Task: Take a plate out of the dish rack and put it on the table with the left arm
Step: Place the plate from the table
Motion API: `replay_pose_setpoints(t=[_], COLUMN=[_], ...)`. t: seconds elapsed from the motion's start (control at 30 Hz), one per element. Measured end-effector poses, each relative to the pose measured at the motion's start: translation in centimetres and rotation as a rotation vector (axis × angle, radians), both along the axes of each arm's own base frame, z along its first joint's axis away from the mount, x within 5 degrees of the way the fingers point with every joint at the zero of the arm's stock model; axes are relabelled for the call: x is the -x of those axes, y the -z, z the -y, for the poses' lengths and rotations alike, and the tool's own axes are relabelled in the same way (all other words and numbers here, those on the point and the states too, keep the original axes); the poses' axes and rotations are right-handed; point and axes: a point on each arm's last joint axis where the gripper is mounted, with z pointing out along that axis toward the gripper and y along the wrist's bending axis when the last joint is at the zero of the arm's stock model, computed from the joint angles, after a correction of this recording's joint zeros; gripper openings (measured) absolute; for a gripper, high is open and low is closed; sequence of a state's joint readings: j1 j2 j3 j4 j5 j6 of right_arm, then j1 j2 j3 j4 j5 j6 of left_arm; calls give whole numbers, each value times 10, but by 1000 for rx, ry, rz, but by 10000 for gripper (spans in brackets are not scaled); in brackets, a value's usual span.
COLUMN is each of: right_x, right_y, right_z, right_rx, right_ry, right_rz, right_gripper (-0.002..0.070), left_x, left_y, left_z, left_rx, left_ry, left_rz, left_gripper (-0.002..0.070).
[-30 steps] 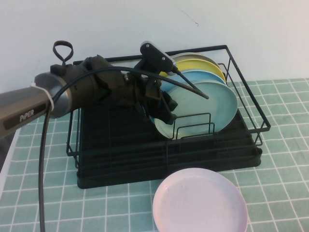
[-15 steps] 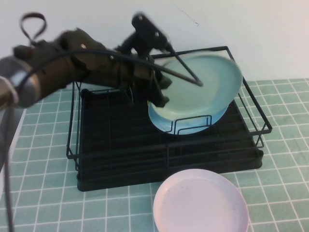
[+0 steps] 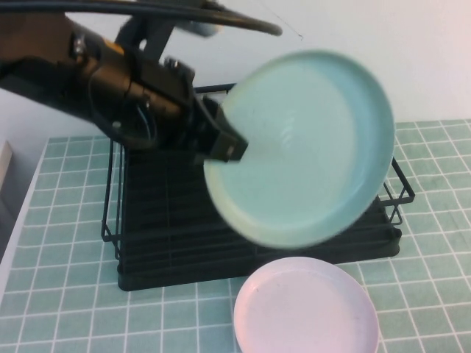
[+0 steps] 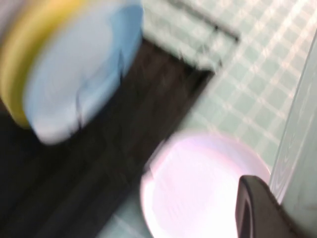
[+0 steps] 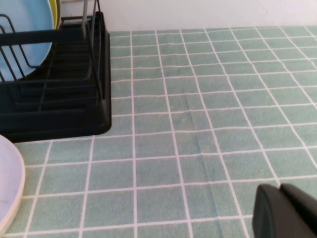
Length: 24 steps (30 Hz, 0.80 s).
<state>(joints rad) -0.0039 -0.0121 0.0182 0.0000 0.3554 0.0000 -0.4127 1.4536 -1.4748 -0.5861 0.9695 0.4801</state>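
The round pale mint-green plate [image 3: 302, 147] hangs tilted in the air above the black wire dish rack [image 3: 169, 228], pinched only at its left rim by the left pincer [image 3: 224, 141], whose fingers are pressed onto that edge. With so narrow a hold, it could swing or slip, dropping onto the rack or the round pale pink plate [image 3: 305, 305] on the near teal tiled worktop [image 3: 66, 309]. The right pincer [image 5: 285, 213] hovers low at right, fingers together, empty.

plate [image 3: 309, 147] mint-green | dish rack [image 3: 169, 235] black | table [image 3: 66, 316] teal tiles, white grout
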Motion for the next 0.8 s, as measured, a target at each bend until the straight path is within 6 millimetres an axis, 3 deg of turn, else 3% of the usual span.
replay_pose_setpoints(t=[0.17,0.37,0.57,0.8], right_x=[0,0,0,0], right_y=[0,0,0,0], right_z=[0,0,0,0], right_rx=[0,0,0,0], right_ry=[0,0,0,0], right_rz=[0,0,0,0], right_gripper=[-1,-1,-1,-1], left_x=[10,26,34,36], left_y=[30,95,148,170], left_z=[0,8,2,-5], left_rx=[-15,125,216,238], left_ry=[-26,-74,-250,-350], left_rz=[-249,-523,-603,-571], left_gripper=[90,90,90,90])
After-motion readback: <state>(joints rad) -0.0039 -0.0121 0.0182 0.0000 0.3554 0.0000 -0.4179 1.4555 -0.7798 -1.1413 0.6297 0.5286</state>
